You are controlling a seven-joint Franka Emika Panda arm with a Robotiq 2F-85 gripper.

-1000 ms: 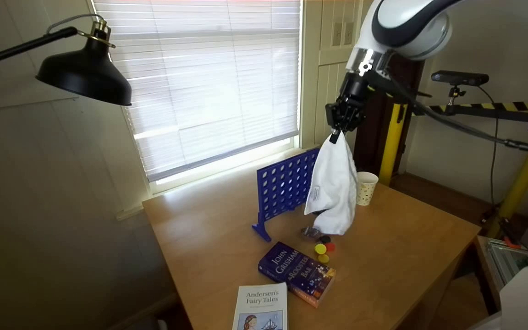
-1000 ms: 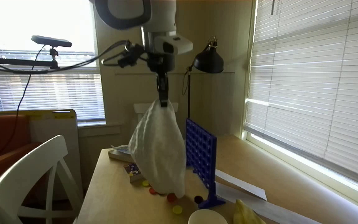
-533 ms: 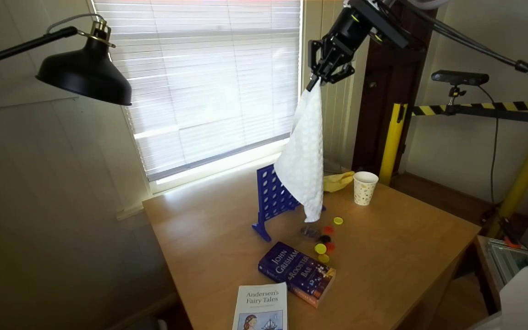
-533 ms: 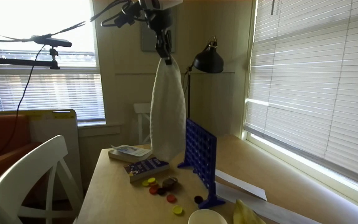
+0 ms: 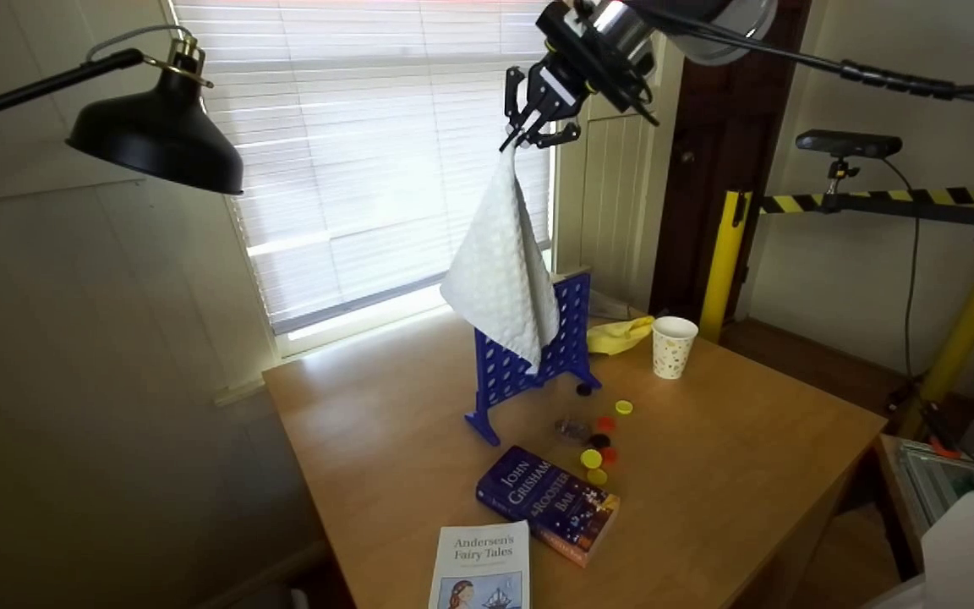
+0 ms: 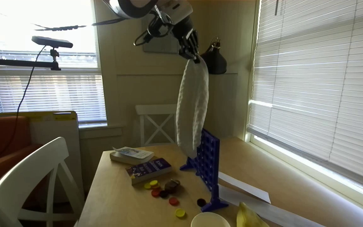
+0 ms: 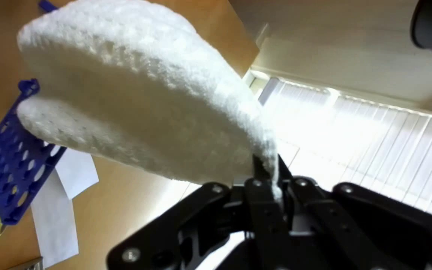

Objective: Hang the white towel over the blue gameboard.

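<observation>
My gripper (image 5: 511, 142) is shut on the top corner of the white towel (image 5: 504, 262) and holds it high above the table. The fingertips (image 6: 196, 59) and hanging towel (image 6: 192, 107) also show in an exterior view. The blue gameboard (image 5: 571, 321) stands upright on its feet; it shows in an exterior view (image 6: 209, 157) too. The towel's lower part overlaps the board's upper part in both exterior views; I cannot tell whether they touch. In the wrist view the towel (image 7: 144, 112) runs from the fingers (image 7: 272, 168) towards the board (image 7: 17, 150), partly hiding it.
A dark blue book (image 5: 546, 503) and a white book (image 5: 483, 558) lie on the table. Several game discs (image 5: 592, 458), a patterned cup (image 5: 674, 347) and a yellow cloth (image 5: 620, 336) are near the board. Paper strips (image 6: 244, 186) lie behind it, towards the window blind (image 6: 310, 78).
My gripper has risen and moved sideways towards the board with the towel. The towel's lower end has lifted from low beside the board to its upper part, and the towel has turned.
</observation>
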